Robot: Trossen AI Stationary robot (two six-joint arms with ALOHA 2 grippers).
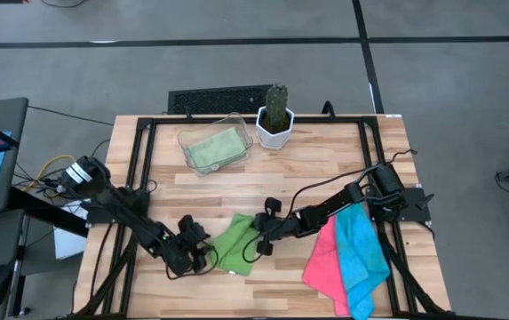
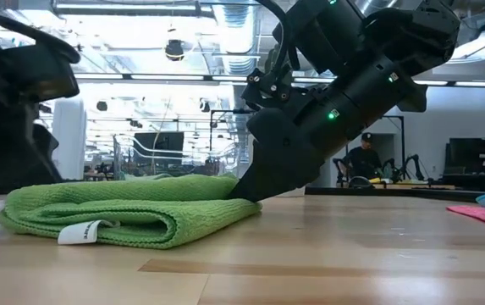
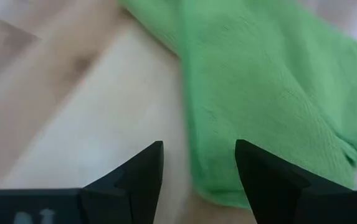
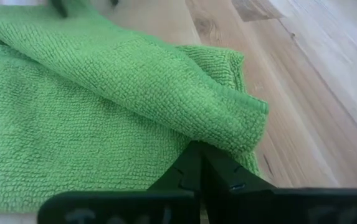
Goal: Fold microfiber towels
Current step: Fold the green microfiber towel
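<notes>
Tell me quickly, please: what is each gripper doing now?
Left gripper: open, holding nothing, beside the bright green towel.
Right gripper: shut, at that towel's edge.

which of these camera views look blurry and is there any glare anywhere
Left wrist view: the bright green towel and tabletop are soft and smeared. Right wrist view: towel weave crisp. Low view: bright ceiling lights wash out the background. High view: even light, no glare.
</notes>
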